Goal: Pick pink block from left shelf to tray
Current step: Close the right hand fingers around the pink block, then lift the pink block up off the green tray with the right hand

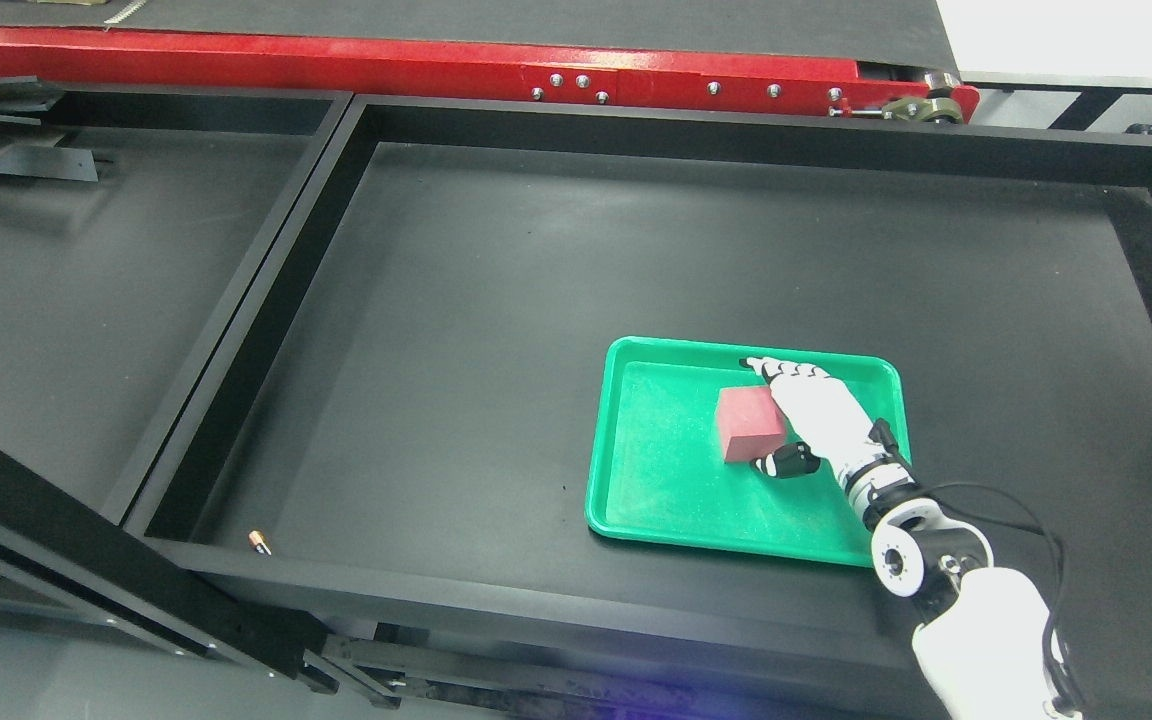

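Observation:
The pink block (744, 428) rests flat on the floor of the green tray (656, 500), near its middle. My right hand (762, 412) comes in from the lower right and lies against the block's right side. Its fingers (786, 372) reach out straight past the block's far edge, and the dark thumb (786, 462) sits at the block's near right corner. The fingers look extended rather than curled around the block, so the hand reads as open. My left arm does not show.
The tray lies on a large black table (496, 300) with a raised black rim. A second black bay (56, 300) adjoins on the left. A small battery (258, 541) lies near the front left corner. A red conveyor frame (436, 60) runs along the back.

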